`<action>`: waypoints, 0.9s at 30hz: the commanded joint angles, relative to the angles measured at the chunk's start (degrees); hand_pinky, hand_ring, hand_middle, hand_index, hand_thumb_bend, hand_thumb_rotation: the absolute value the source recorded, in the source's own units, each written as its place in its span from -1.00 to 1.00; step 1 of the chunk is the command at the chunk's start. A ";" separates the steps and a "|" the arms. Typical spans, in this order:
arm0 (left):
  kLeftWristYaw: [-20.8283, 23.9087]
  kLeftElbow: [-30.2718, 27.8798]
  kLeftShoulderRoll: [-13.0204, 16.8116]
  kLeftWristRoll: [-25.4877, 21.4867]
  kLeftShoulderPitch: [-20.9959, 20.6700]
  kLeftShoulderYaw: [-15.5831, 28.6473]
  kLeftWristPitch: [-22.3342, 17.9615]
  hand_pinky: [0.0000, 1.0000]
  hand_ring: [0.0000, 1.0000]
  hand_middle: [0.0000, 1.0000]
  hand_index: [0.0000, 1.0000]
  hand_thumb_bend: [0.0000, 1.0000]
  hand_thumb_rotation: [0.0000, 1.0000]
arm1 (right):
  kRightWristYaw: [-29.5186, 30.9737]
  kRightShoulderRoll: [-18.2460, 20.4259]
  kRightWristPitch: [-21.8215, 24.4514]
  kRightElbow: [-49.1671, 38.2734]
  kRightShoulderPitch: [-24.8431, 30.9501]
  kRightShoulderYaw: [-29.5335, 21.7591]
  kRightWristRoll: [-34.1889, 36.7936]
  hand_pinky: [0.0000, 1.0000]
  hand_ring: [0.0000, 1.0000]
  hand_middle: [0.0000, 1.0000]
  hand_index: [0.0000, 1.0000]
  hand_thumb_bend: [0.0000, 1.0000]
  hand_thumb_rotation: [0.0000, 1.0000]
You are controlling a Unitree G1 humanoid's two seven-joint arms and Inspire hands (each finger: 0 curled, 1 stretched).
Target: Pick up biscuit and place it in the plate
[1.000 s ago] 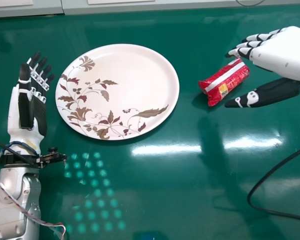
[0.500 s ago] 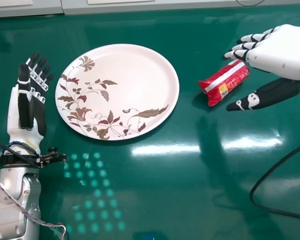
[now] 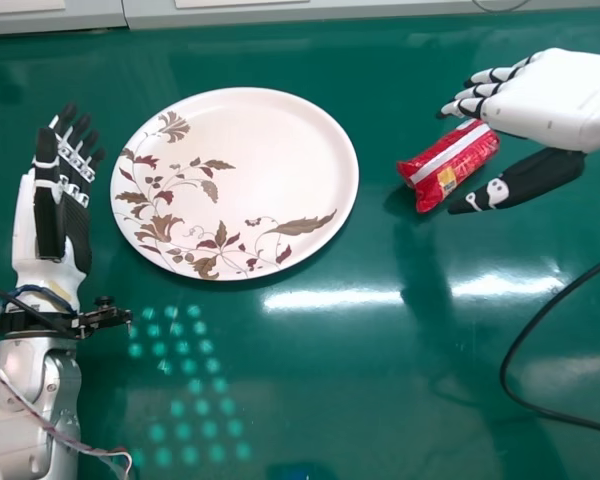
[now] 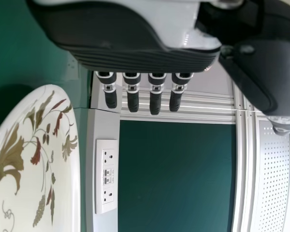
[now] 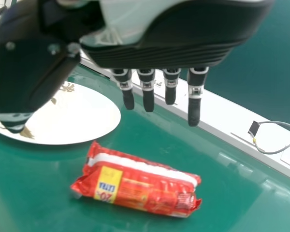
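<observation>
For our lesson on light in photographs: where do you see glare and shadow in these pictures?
Head view: two bright glare streaks on the green table, nearer the robot than the plate and biscuit packet, plus a small shadow beside the packet; left wrist view: dark shadow by the plate; right wrist view: pale reflections on the table.

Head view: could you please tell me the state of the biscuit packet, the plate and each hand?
Packet: lying on its side, wrapper looks closed, not held.
Plate: face up, packet not on it.
Left hand: open, holding nothing.
Right hand: open, holding nothing.
</observation>
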 commanded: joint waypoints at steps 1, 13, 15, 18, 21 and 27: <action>0.58 -1.16 -0.09 0.65 1.10 -0.15 0.69 1.00 1.00 1.00 1.00 1.00 0.49 | -2.03 1.26 -1.83 2.84 -2.23 1.26 -0.93 0.51 0.84 0.92 1.00 1.00 -0.31; -0.43 -1.61 0.95 -0.15 1.78 1.00 0.10 1.00 1.00 1.00 1.00 0.96 0.51 | -7.33 5.12 -3.92 11.69 -6.00 4.52 -4.14 0.55 0.84 0.92 0.96 1.00 -0.34; -0.42 -1.89 1.16 -0.53 1.92 1.38 0.58 1.00 1.00 1.00 1.00 0.95 0.51 | -8.15 5.59 -3.87 12.54 -6.11 4.95 -4.55 0.55 0.84 0.92 0.96 1.00 -0.35; -0.26 -2.72 1.44 -0.66 2.15 1.74 1.36 1.00 1.00 1.00 1.00 0.99 0.49 | -8.58 5.96 -3.78 13.10 -6.02 5.49 -5.15 0.55 0.86 0.94 0.99 1.00 -0.32; -0.34 -3.25 1.76 -0.62 2.31 1.96 1.65 1.00 1.00 1.00 1.00 0.96 0.51 | -8.52 6.20 -4.24 13.61 -5.95 5.88 -4.88 0.56 0.87 0.95 1.00 1.00 -0.29; -0.35 -3.62 2.02 -0.79 2.42 2.30 2.10 1.00 1.00 1.00 1.00 1.00 0.51 | -8.38 6.05 -5.94 14.37 -5.63 6.05 -3.68 0.52 0.85 0.93 0.99 1.00 -0.26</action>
